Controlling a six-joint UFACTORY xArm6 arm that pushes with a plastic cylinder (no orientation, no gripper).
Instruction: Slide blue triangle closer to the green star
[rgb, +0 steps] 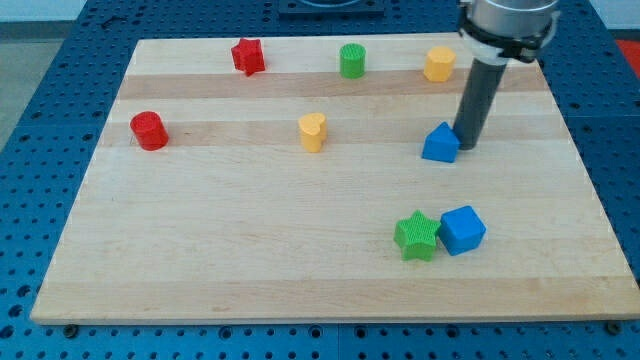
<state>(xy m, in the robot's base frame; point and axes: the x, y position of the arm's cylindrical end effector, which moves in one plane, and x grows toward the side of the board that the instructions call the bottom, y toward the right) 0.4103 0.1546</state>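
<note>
- The blue triangle sits on the right half of the wooden board, roughly midway between the far and near edges.
- My tip rests just beside the triangle's right face, apparently touching it or nearly so; the exact contact is hard to resolve.
- The rod has no jaws: it ends plainly, opens on nothing and holds nothing. It acts by pushing only.
- The green star lies nearer to the camera than the triangle and slightly to its left, well apart from it.
- The blue cube touches the star on the star's right side.
- Judgement: a push from the present right-side contact sends the triangle left, not toward the star. Reposition the tip to the triangle's far side, a little to the right, then push toward the near edge.
- Judgement: keep the push line through the triangle's middle; an off-centre push is likely to rotate it and let it slip past the tip.
- Judgement: stop short of the star, and avoid drifting right into the cube.
- The yellow heart, red cylinder, red star, green cylinder and yellow hexagon-like block lie farther off, clear of the path.
</note>
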